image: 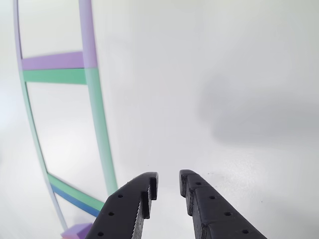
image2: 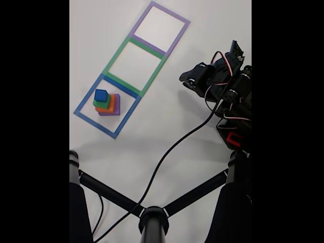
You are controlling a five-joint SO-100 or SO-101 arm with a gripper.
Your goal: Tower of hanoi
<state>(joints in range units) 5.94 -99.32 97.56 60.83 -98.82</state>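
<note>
A stack of four square blocks (image2: 106,103) stands in the blue outlined square (image2: 87,96) at the left of the fixed view. It is purple at the bottom, then orange, then green, with a small blue block (image2: 100,94) on top. Beyond it lie a green square (image2: 117,54) and a purple square (image2: 171,12), both bare inside. My gripper (image2: 186,81) hovers to the right of the green square, well apart from the stack. In the other view my gripper (image: 168,180) is open by a narrow gap with nothing between its fingers, and a corner of the purple block (image: 77,232) shows at the bottom left.
The arm's body (image2: 235,101) stands at the right edge of the white table. A black cable (image2: 172,147) runs from it down to a black stand (image2: 152,223) with spread legs at the bottom. Green tape (image: 99,119) and purple tape (image: 52,60) lie left of the fingers.
</note>
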